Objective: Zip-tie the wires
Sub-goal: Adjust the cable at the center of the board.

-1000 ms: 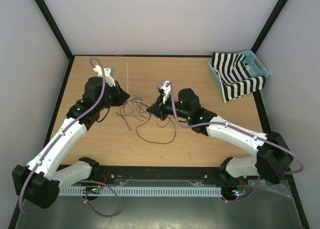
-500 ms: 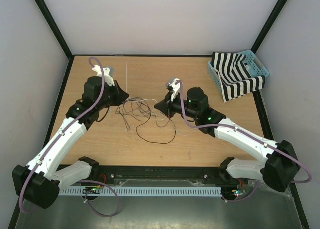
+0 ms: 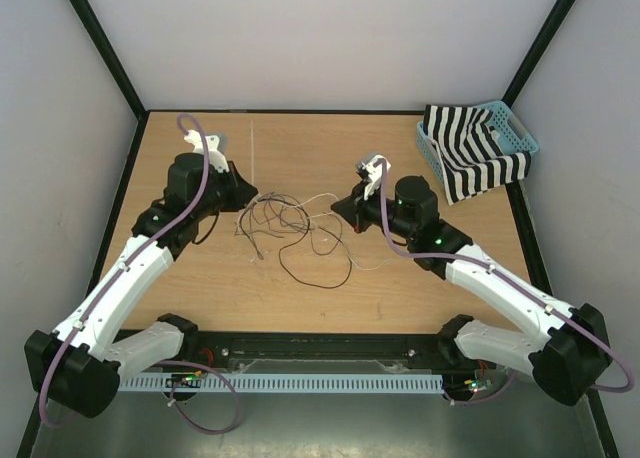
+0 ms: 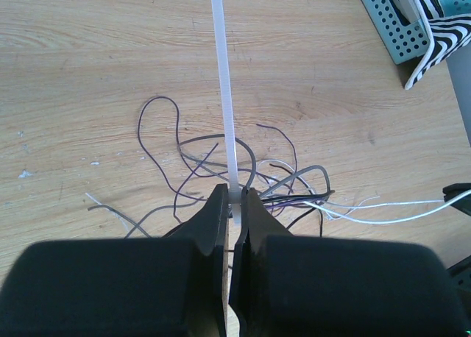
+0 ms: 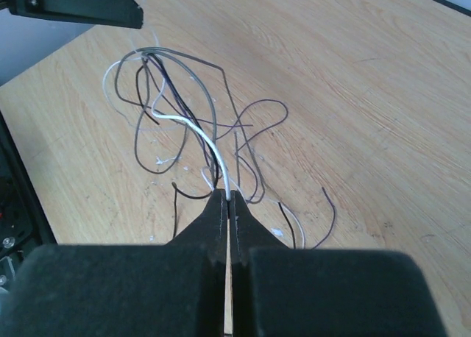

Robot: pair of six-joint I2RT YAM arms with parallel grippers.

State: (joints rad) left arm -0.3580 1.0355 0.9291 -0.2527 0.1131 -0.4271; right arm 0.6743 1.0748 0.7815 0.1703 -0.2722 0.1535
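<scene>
A wooden worktop (image 3: 400, 288) seen from above, with two white and black robot arms reaching in from its near edge. The left gripper (image 3: 243, 191) sits left of centre, its jaws pinched almost together on one end of the zip tie (image 3: 253, 148). The zip tie is a thin whitish strip running straight away from the jaws toward the far edge of the worktop.

In the left wrist view, the zip tie (image 4: 224, 94) rises straight up the picture from the closed tips of the left gripper (image 4: 234, 199). It passes over a few loops of the wires (image 4: 254, 168).

The wires (image 3: 295, 228) form a loose dark tangle in the middle of the worktop, between the two grippers. The right gripper (image 3: 340, 206) is at the right side of the tangle, its jaws shut on the wires. In the right wrist view, a whitish strand (image 5: 193, 127) runs into the closed tips of the right gripper (image 5: 227, 197).

A blue basket (image 3: 515, 128) holding a black-and-white striped cloth (image 3: 465, 163) stands in the far right corner
</scene>
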